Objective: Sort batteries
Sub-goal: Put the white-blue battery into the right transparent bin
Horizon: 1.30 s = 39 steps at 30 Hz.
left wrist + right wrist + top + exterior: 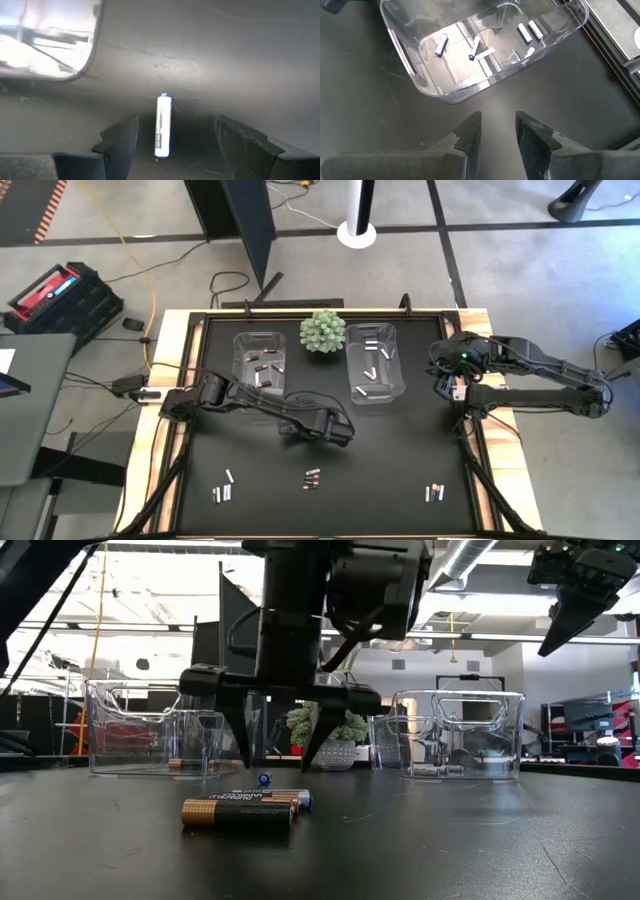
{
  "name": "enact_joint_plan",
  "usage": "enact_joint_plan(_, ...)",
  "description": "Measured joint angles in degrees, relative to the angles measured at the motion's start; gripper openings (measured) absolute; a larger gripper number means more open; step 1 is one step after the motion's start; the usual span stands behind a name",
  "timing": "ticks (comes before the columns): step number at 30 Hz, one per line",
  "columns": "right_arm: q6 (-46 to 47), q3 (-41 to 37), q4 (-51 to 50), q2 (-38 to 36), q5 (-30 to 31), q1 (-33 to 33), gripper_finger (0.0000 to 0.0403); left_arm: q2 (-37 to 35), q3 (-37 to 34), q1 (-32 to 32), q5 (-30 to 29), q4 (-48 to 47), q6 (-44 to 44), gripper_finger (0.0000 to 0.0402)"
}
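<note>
My left gripper (172,145) is open and points steeply down over the table's middle (340,430). A pale white battery (163,125) with a blue end lies flat on the mat between its two fingers, touching neither. In the low view the fingers (240,740) hang just above the mat, and the battery's end (263,779) shows between them. More batteries lie near the front edge in three small groups (225,492) (312,478) (433,493). My right gripper (497,132) waits open and high at the right (445,385), with nothing between its fingers.
Two clear bins stand at the back: the left bin (262,360) holds dark batteries, the right bin (372,365) holds pale ones (525,32). A green spiky ball plant (323,332) sits between them. Dark copper-ended batteries (240,812) lie closest in the low view.
</note>
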Motion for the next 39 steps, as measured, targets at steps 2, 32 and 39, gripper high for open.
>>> enact_joint_plan(2, 0.00, 0.00, 0.00, -0.01, 0.00, 0.00, 0.0136, 0.02, 0.00, 0.03, -0.07, 0.17, 0.04, 0.0258)
enact_joint_plan(32, -0.63, 0.00, 0.07, 0.01, 0.00, -0.02, 0.0137, 3.96, 0.13, -0.56, 0.81, 2.51, 0.81, 0.0116)
enact_joint_plan(39, -0.61, 0.00, 0.07, 0.00, -0.01, -0.02, 0.0136, 3.98, 0.32, -0.56, 0.88, 2.95, 2.90, 0.0077)
